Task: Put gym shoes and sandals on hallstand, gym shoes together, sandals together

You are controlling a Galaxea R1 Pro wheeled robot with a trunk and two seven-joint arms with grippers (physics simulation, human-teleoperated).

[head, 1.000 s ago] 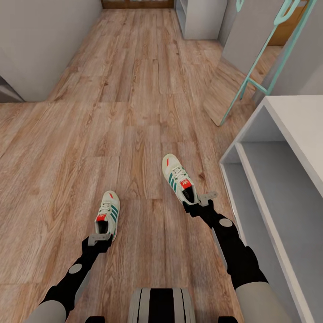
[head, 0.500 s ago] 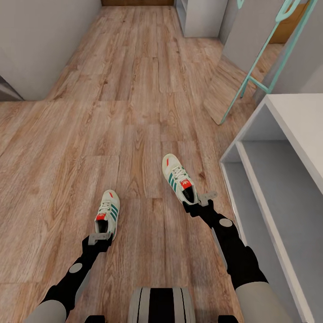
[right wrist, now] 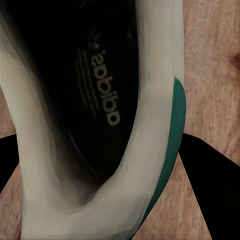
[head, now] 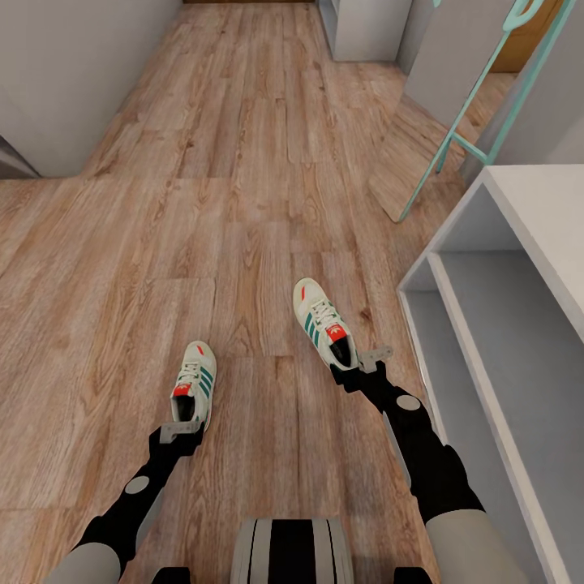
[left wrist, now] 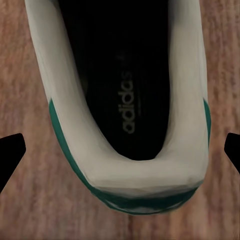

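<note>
The left of two white gym shoes with green stripes lies on the corridor floor (head: 243,203). My left gripper (head: 180,430) is open at the heel of the left gym shoe (head: 195,381), its fingertips (left wrist: 10,152) wide apart either side of the heel (left wrist: 125,175) without touching it. The right gripper (head: 362,362) is at the heel of the right gym shoe (head: 323,328), and its fingers (right wrist: 210,175) press against the heel's sides (right wrist: 165,150). That shoe is held just above the floor. The light-grey hallstand (head: 454,324) stands at the right. The sandals are out of view.
A mint-green framed mirror stands beyond the hallstand. A white cabinet (head: 365,32) stands at the far end, and a grey wall (head: 73,73) is on the left. Open floor stretches ahead between them.
The head view has shifted slightly, so the far end of the corridor sits higher in the picture. Both arms and both gym shoes have stayed where they were.
</note>
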